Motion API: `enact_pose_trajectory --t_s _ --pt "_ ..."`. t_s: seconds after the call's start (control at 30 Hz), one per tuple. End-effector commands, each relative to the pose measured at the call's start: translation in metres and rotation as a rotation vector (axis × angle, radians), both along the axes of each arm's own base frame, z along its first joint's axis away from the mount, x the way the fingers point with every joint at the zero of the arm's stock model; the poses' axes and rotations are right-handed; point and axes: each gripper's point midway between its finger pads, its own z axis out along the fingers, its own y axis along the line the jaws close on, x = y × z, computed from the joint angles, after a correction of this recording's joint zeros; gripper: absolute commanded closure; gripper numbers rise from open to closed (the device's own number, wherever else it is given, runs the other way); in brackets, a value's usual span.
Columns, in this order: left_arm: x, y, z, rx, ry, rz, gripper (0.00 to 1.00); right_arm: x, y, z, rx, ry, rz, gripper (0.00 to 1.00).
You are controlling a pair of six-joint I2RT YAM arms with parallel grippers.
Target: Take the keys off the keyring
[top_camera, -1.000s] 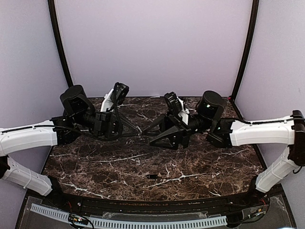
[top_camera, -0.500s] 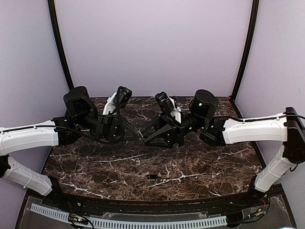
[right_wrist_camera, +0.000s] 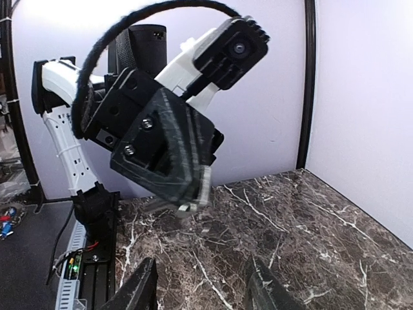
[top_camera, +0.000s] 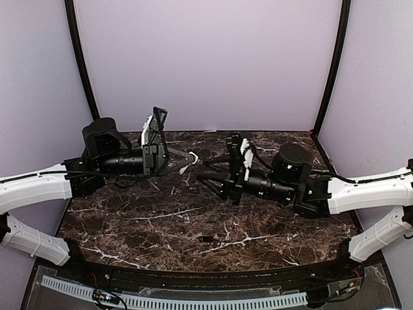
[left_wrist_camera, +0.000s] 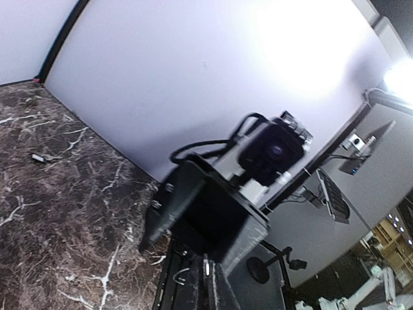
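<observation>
Key point(top_camera: 206, 239) loose on table point(top_camera: 129, 226) — left gripper point(right_wrist_camera: 195, 188) clamped shut, right gripper point(right_wrist_camera: 201, 287) fingers apart, empty

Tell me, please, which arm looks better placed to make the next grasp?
Right, I think. The right gripper is open and aimed at the left gripper, which is shut and so cannot take anything. The left one pinches something small and white.

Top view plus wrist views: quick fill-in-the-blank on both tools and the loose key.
1. The left tool is fully ___.
2. The right tool, fingers apart with nothing between them, is ___.
3. The key lying on the table is held by ___ tool.
Missing words: shut; open; neither.
</observation>
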Motion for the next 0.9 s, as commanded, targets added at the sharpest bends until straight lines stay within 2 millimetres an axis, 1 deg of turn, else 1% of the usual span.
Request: enact_pose_trajectory --t_s 0.0,0.1,0.3,0.47,0.77,0.87 --pt "0.025 0.009 -0.016 0.068 0.041 0.167 1.0 0.028 0.001 0.004 -0.091 -0.117 -0.276 0.55" --pt "0.03 0.01 -0.021 0.086 0.05 0.198 1.0 0.034 0.007 0.002 -0.133 -0.135 -0.337 0.56" --pt "0.036 0.011 -0.028 0.113 0.052 0.228 1.0 0.041 0.015 0.0 -0.184 -0.144 -0.39 0.6" --pt "0.037 0.01 -0.03 0.125 0.049 0.23 1.0 0.044 0.019 0.001 -0.197 -0.156 -0.405 0.69" --pt "0.035 0.009 -0.033 0.134 0.05 0.216 1.0 0.042 0.027 -0.004 -0.221 -0.17 -0.387 0.85" --pt "0.034 0.009 -0.033 0.132 0.05 0.21 1.0 0.044 0.027 -0.005 -0.228 -0.172 -0.394 0.94"
